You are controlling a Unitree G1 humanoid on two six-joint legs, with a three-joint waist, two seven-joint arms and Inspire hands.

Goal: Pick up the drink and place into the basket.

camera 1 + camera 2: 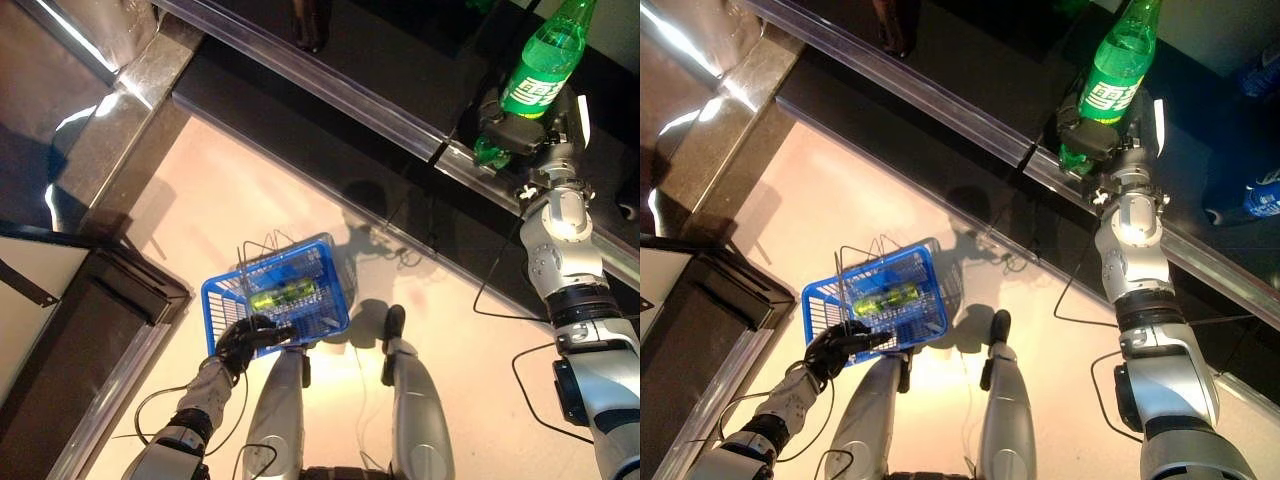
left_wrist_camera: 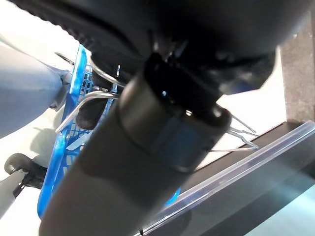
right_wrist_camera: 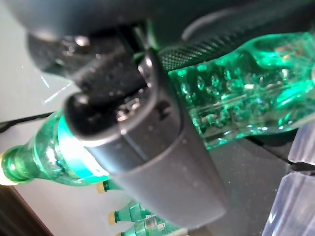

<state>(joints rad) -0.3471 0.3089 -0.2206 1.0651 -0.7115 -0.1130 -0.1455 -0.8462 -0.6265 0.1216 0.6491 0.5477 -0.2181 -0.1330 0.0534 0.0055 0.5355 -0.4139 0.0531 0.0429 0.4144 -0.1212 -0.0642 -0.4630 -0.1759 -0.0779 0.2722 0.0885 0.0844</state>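
left hand point(image 1: 248, 340) fingers grip basket point(image 1: 225, 297) handle | right hand point(image 1: 528, 132) fingers clasp bottle point(image 1: 545, 55)

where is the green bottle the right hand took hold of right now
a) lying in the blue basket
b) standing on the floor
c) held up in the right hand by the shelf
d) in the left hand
c, the right hand grips the green bottle by the shelf, far from the blue basket.

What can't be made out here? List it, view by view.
- Left wrist view: the left robot hand fills the frame, hiding most of the blue basket.
- Right wrist view: the right robot hand covers the green bottle middle.
- Eye views: the basket's contents are too small to identify.
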